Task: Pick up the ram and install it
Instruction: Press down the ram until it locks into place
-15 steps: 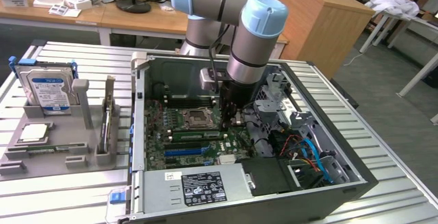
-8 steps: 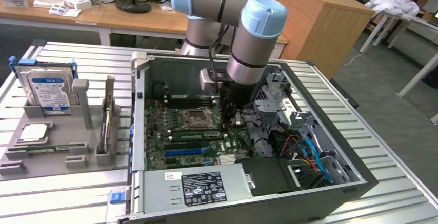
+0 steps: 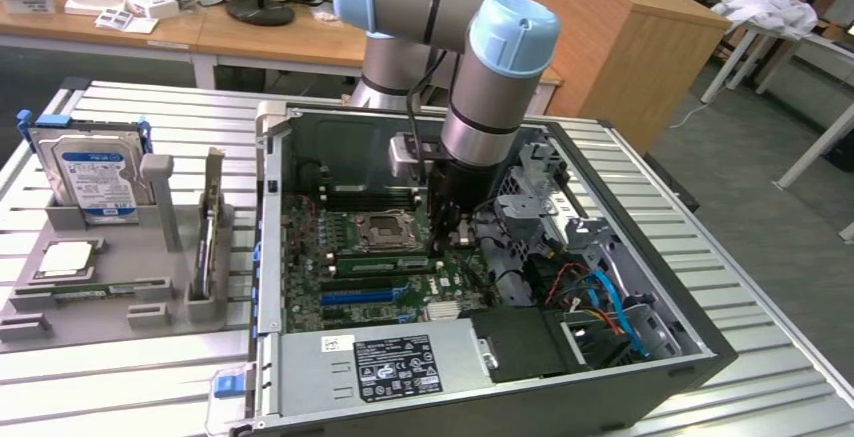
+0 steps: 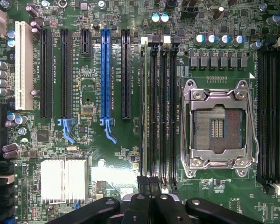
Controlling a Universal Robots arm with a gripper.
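Fingers of the gripper (image 4: 149, 198) are pressed together over the memory slots. The ram (image 4: 143, 107) stands edge-on in the slot nearest the blue slot (image 4: 106, 74), at nine o'clock from the empty processor socket (image 4: 218, 128). Uneven pressure could leave one end unlatched.

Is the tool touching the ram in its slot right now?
Cannot tell. In the wrist view the shut tool sits at the end of the ram, seated edge-on in its slot, hiding any contact or gap.

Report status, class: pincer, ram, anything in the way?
Pincer shut, tips by the ram's end. Ram stands edge-on in the memory slot beside the empty CPU socket. Nothing seen blocking it.
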